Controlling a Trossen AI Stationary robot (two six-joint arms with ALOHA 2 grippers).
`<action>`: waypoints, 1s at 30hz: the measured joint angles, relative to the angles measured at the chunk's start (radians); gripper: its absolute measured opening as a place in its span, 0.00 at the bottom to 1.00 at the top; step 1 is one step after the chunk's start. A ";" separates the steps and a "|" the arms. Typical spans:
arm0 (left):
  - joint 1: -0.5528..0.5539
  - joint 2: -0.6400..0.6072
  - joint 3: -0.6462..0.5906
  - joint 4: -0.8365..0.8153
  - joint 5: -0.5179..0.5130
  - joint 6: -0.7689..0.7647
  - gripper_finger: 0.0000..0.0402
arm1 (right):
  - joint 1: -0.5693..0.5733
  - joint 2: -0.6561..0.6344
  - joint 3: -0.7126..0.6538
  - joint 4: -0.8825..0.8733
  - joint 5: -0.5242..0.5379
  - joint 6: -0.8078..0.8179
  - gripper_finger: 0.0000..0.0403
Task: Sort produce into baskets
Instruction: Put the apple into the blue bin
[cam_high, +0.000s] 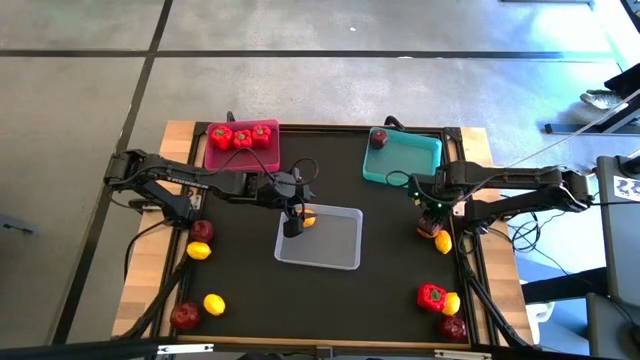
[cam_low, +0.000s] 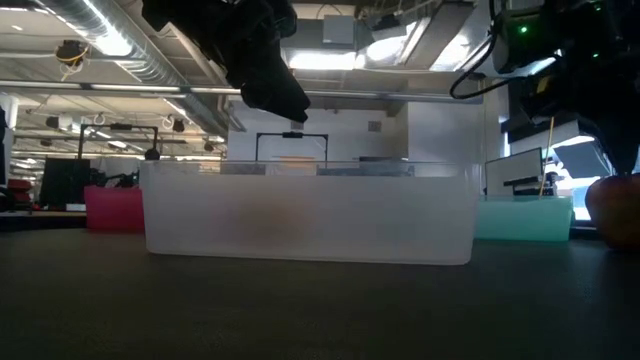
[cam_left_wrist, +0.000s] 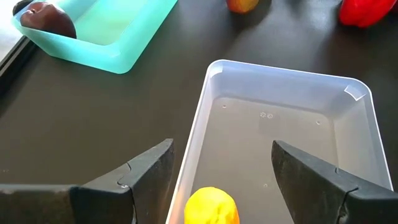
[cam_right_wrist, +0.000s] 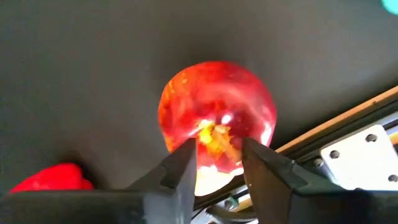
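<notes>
Apple (cam_right_wrist: 216, 118), glossy red, partly hidden behind right end effector (cam_right_wrist: 219, 163), fingers narrowly apart over it; left end effector (cam_left_wrist: 219, 177) apart above lemon (cam_left_wrist: 211, 206), cut off.

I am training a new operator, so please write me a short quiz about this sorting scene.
1. How many peppers lie in the pink basket?
2. True or false: the teal basket holds a lemon.
3. Which fruit is the right gripper over? A pepper, B apple, C lemon.
Key: 1 three; 2 false; 3 B.
</notes>
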 joint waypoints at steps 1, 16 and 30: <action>0.000 0.000 0.000 0.000 0.000 0.000 0.65 | 0.000 0.000 0.000 0.001 0.007 -0.001 0.29; 0.000 0.000 0.000 0.000 0.000 0.000 0.65 | 0.000 -0.001 0.001 -0.013 0.022 -0.024 0.04; 0.000 0.000 0.000 0.000 0.000 0.001 0.65 | 0.000 -0.001 0.010 -0.009 0.044 -0.054 0.01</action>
